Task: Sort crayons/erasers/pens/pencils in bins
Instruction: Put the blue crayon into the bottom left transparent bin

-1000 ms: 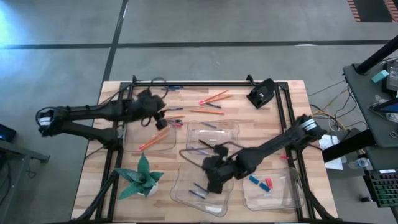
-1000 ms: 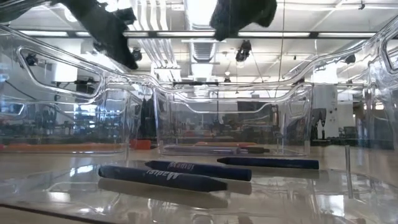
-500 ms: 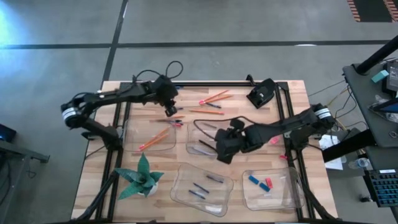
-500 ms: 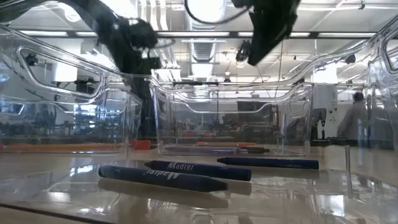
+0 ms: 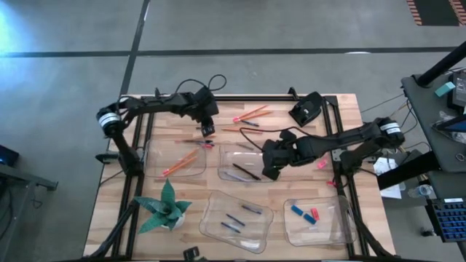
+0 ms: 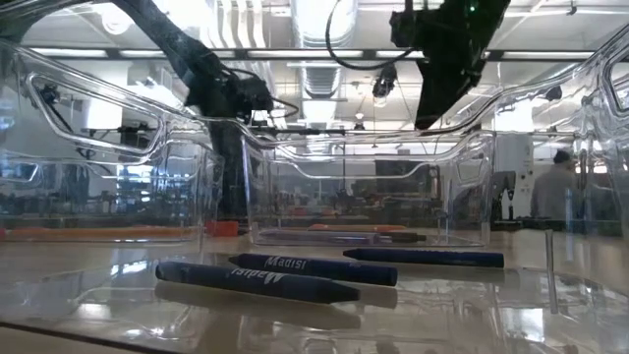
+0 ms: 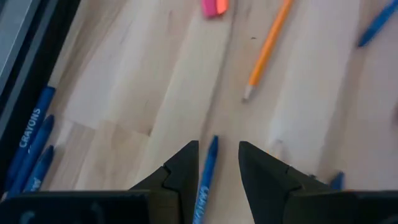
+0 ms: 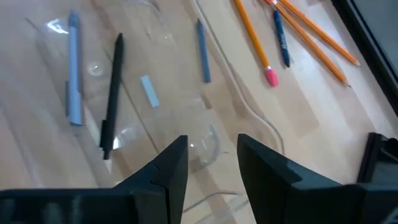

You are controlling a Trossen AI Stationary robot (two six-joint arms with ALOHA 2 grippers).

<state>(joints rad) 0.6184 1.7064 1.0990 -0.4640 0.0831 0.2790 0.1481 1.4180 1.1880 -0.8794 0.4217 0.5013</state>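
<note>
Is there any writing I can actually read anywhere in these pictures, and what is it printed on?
"CRAYONS": on a blue crayon at the table's edge, left wrist view.
"Madisi", roughly: on the middle dark blue crayon in the near bin, low view.
Too blurred to read: print on the front crayon, on the crayon between the left gripper's fingers, and on a blue pen.

Bright overhead light; glare on the clear bins [image 6: 366, 187]; wrist views blurred.

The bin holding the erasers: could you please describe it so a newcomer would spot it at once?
On the wooden table, look at the near edge, in the corner on the right arm's side. The clear bin there is the only one holding short blue and red erasers; the other bins hold long sticks.
</note>
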